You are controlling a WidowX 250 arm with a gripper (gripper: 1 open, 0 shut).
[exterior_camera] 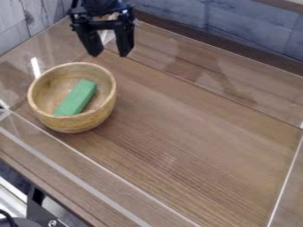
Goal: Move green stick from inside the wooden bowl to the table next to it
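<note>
On the left part of the desk (201,115), in the single camera view, stands the wooden bowl (73,97), round and light tan with a thick rim. Inside it lies the green stick (80,97), a flat bright-green block that rests on the bottom of the bowl, with one end pointing toward the far rim and the other toward the near rim. The block is free; nothing touches it. Above the far side of the bowl, near the top edge of the picture, hangs the black end effector (105,44). It points downward, its two fingers are spread wide apart, and between them there is nothing. It is well apart from the stick. Clear acrylic walls (142,202) run along the edges of the brown wood-grain desk.
</note>
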